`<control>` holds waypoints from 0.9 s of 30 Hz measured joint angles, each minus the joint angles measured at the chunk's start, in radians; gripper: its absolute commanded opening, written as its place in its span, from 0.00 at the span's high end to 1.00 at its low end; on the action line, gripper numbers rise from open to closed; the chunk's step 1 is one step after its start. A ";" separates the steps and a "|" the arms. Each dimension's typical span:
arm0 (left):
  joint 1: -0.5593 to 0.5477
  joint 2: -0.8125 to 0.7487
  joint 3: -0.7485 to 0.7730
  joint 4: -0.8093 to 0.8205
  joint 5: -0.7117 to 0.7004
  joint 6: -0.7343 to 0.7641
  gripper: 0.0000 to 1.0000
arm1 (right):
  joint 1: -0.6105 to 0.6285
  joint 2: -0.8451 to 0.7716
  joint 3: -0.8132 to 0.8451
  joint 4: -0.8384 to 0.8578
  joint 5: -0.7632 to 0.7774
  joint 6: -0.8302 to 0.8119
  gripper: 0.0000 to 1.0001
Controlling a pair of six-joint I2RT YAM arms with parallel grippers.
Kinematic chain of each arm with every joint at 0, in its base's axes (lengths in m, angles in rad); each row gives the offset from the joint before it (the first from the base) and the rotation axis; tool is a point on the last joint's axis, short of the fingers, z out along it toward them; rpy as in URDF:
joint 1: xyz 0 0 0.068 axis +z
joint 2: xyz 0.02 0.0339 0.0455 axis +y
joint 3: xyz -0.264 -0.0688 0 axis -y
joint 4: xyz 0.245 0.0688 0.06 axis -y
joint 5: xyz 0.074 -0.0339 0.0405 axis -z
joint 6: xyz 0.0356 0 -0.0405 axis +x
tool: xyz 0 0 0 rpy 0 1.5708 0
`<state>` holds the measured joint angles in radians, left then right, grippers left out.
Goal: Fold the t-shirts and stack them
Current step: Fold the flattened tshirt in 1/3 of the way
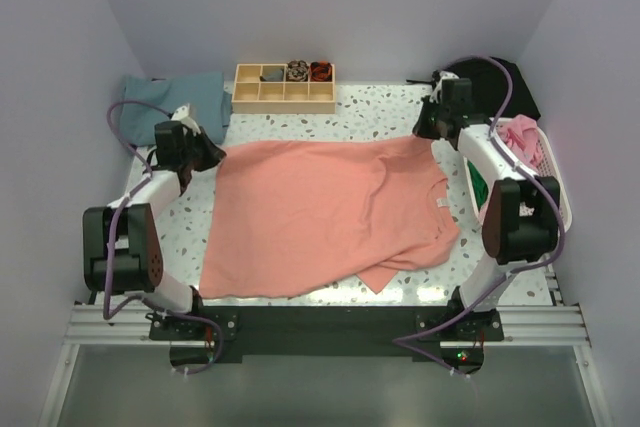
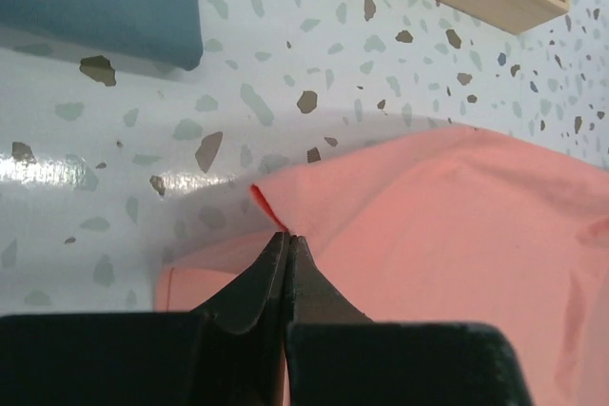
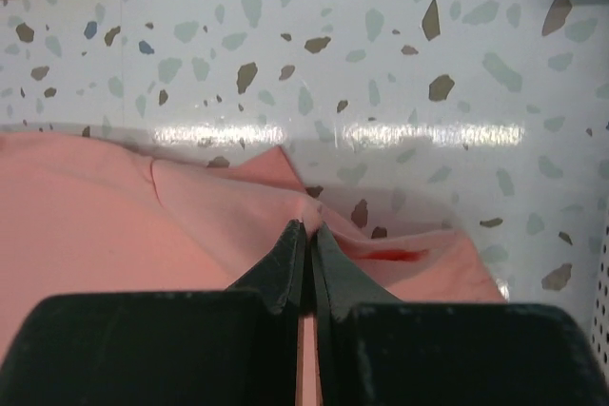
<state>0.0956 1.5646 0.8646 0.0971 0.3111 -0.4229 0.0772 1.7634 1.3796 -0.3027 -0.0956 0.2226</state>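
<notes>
Far left, at the back corner of the speckled table [image 1: 370, 122]: teal-blue t-shirt [image 1: 175, 97], folded, lying flat, near the big shirt but not touching it. Just right of it, left gripper [image 1: 213, 154], fingers [image 2: 252, 287] pressed fully together, nipping the back-left corner of the salmon-pink t-shirt [image 1: 320, 212]. Cloth drawn up into a small peak at the pinch, bare table just beyond. Spread across the middle, between both arms: that same large shirt, mostly flat though creased, neckline with a white tag toward the right, one sleeve poking out at the near-right edge. Behind it, along the back edge, pale wooden compartment tray [image 1: 283, 87], small items in its back-right cells, apart from the cloth. Further right, right gripper [image 1: 425, 127], fingers [image 3: 281, 273] likewise shut tight, clamped on the back-right corner of the salmon-pink fabric, a low fold gathered at the tips. At the right edge of the table, beside the right arm: white lattice basket [image 1: 548, 182], pink fabric [image 1: 522, 137] heaped inside, green fabric [image 1: 478, 185] showing at its near-left side. Behind the basket, in the back-right corner, a black object [image 1: 500, 82], too dark to make out.
</notes>
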 measured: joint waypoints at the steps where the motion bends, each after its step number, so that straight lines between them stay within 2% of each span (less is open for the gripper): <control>1: -0.001 -0.031 -0.019 0.002 -0.001 -0.007 1.00 | 0.000 -0.023 -0.025 -0.004 -0.005 0.004 1.00; 13: -0.046 -0.433 -0.227 -0.039 -0.161 -0.120 1.00 | 0.039 -0.444 -0.314 -0.039 -0.027 0.063 1.00; 22: -0.049 -0.529 -0.370 -0.139 -0.203 -0.172 1.00 | 0.172 -0.475 -0.502 -0.162 0.048 0.128 1.00; 27: -0.050 -0.542 -0.372 -0.225 -0.209 -0.179 1.00 | 0.237 -0.490 -0.541 -0.213 0.158 0.195 1.00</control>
<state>0.0460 1.0225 0.4927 -0.1276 0.1020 -0.6018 0.3141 1.2736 0.8387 -0.5159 0.0624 0.4175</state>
